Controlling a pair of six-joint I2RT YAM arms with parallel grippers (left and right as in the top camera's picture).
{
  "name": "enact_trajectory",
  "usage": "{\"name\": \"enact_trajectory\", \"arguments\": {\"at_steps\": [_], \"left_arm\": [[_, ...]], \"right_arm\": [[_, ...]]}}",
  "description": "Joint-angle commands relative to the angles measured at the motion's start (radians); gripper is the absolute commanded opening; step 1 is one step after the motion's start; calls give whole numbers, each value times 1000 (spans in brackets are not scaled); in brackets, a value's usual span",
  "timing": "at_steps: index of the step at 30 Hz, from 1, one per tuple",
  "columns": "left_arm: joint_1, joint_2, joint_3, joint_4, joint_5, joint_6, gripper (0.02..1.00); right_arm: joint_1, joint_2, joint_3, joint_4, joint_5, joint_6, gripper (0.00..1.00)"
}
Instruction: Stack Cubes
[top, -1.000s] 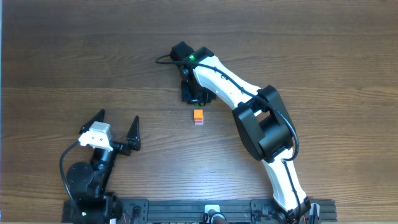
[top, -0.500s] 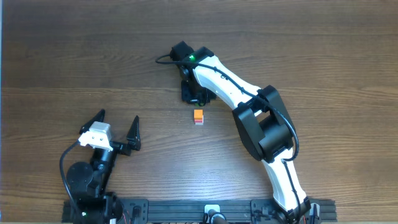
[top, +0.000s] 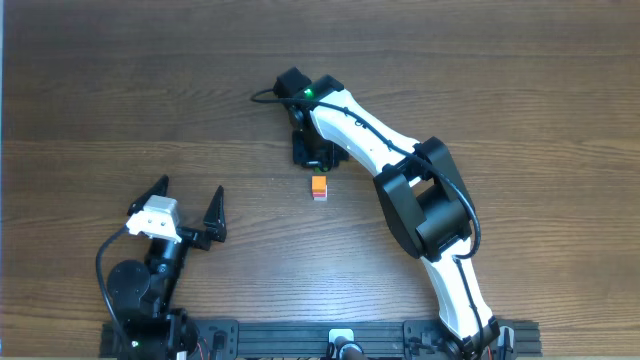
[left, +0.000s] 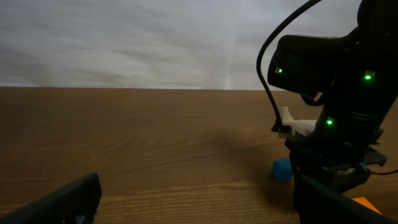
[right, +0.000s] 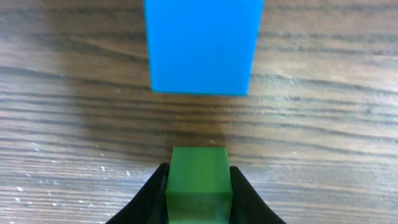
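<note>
- Gripping the green cube (right: 199, 190), my right gripper (right: 198, 173) has its fingers closed against the cube's two sides, low in the centre of the right wrist view.
- Beyond it, at top centre of that view, the blue cube (right: 204, 43) sits on the wooden table (right: 62, 112), apart from the green one.
- Nothing has shifted in the top view over the last second. The right arm holds its pose above centre, so I judge the green cube is not yet placed.
- My left gripper (top: 190, 203) waits at lower left of the top view, fingers spread wide and empty.
- An orange cube (top: 319, 185) lies just below the right gripper in the top view. A paler sliver shows under it, and I cannot tell whether that is another cube.
- The wrist covers the green and blue cubes from above, the blue cube is cut off at the wrist view's top edge, and I cannot judge how high the green cube hangs.
</note>
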Motion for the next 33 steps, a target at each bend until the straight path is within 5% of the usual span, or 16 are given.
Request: {"name": "enact_trajectory", "arguments": {"at_steps": [1,33], "left_arm": [[-4,-7,-7,3,3,15,1000],[-4,-7,-7,3,3,15,998]], "right_arm": [[9,-63,51,-25,31,6,12],[76,-194,261,-385,97,71,9]]}}
